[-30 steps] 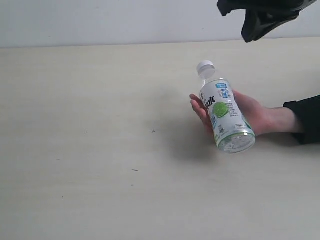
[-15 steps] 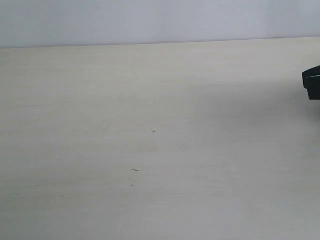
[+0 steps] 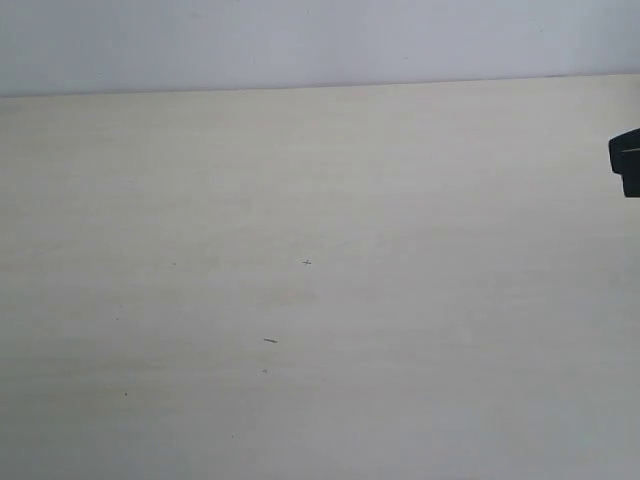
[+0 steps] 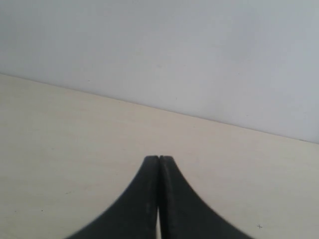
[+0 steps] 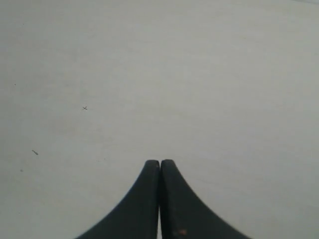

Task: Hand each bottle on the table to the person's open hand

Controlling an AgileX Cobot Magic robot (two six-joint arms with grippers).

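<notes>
At the fingertips of the left gripper (image 4: 159, 162): 2 black jaws pressed flat together, nothing between them, aimed over the table (image 4: 75, 139) toward its far edge and the plain pale wall (image 4: 159, 50). Next, the right gripper (image 5: 159, 164): 2 jaws likewise closed tip to tip on nothing, tilted down at bare tabletop, with 2 tiny dark specks (image 5: 84, 108) off to one side. Exterior view: 1 dark fragment (image 3: 627, 162) at the right edge, likely part of the right arm; which part cannot be told. Bottle: none in any view. Person's hand: none in view. Pointing direction and long axis of a bottle: not determinable, item absent. Table: flat, its far edge running straight across the exterior view under the wall. Judgement: the jaws are closed and empty because there is nothing to carry, and both arms sit off the middle in a parked posture. With no bottle on the visible tabletop, the handover looks complete, or any further bottle lies outside these frames.
</notes>
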